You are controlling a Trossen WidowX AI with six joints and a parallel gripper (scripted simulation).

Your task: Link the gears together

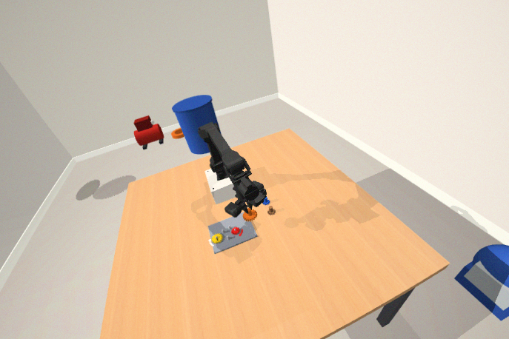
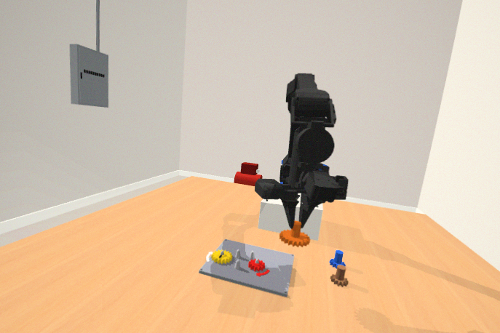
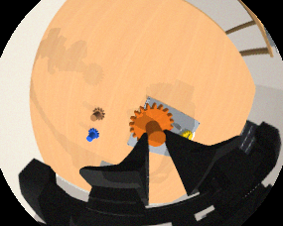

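Note:
My gripper point(image 2: 296, 225) point(image 3: 155, 135) is shut on the handle of the large orange gear point(image 1: 250, 215) point(image 2: 290, 238) point(image 3: 148, 118) and holds it in the air beside and above the grey board point(image 1: 244, 240) point(image 2: 274, 282) point(image 3: 189, 120). The red gear point(image 1: 235, 230) point(image 2: 256, 265) and the yellow gear point(image 1: 216, 238) point(image 2: 222, 257) point(image 3: 188, 135) sit on the board, with three empty pegs showing around and between them. The orange gear hides the red gear in the wrist view. A blue gear point(image 1: 266, 201) point(image 2: 338, 259) point(image 3: 92, 134) and a brown gear point(image 1: 271, 210) point(image 2: 340, 276) point(image 3: 97, 114) stand upright on the table.
The white arm base point(image 1: 222, 193) point(image 2: 270, 216) is behind the board on the wooden table point(image 1: 175, 280) point(image 2: 120, 282) point(image 3: 199, 64). The blue and brown gears stand close together, to the board's right in the exterior view. A blue barrel point(image 1: 195, 123) is beyond the table.

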